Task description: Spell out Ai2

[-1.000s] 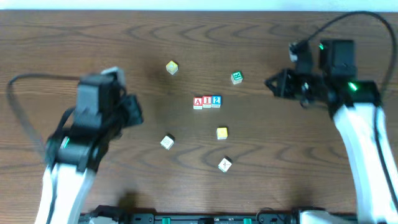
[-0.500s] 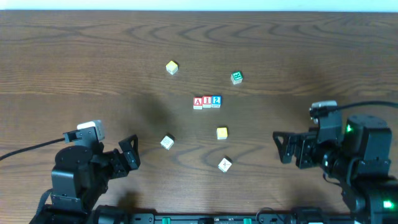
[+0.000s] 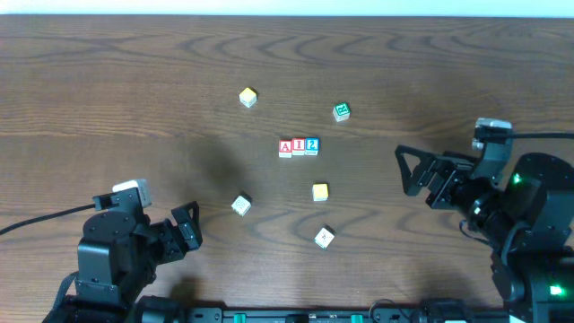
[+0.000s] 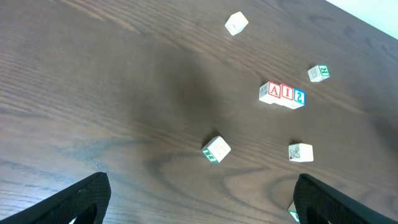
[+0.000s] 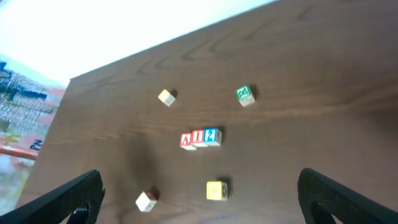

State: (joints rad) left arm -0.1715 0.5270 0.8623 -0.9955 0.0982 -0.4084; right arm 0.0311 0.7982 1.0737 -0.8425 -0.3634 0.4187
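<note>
At centre, blocks [image 3: 299, 147] lettered A-I-2.

On the dark wood table [image 3: 108, 72] we see five loose blocks lying well apart: a pale yellow block [image 3: 248, 98] and a green block [image 3: 341, 111] toward the far side, a bright yellow block [image 3: 320, 192] mid-table, and a cream block [image 3: 240, 205] and a white block [image 3: 325, 237] nearer the front edge.

Tabletop [image 3: 134, 81]: dark brown wood with a visible grain, smooth, with a low sheen showing soft light patches. A-I-2 blocks [image 3: 299, 147]: look like pale wooden cubes with matt faces and painted red and blue print; the yellow block [image 3: 320, 192] has the same matt painted finish. Jaws on both arms: black, matt, plastic-looking.
</note>
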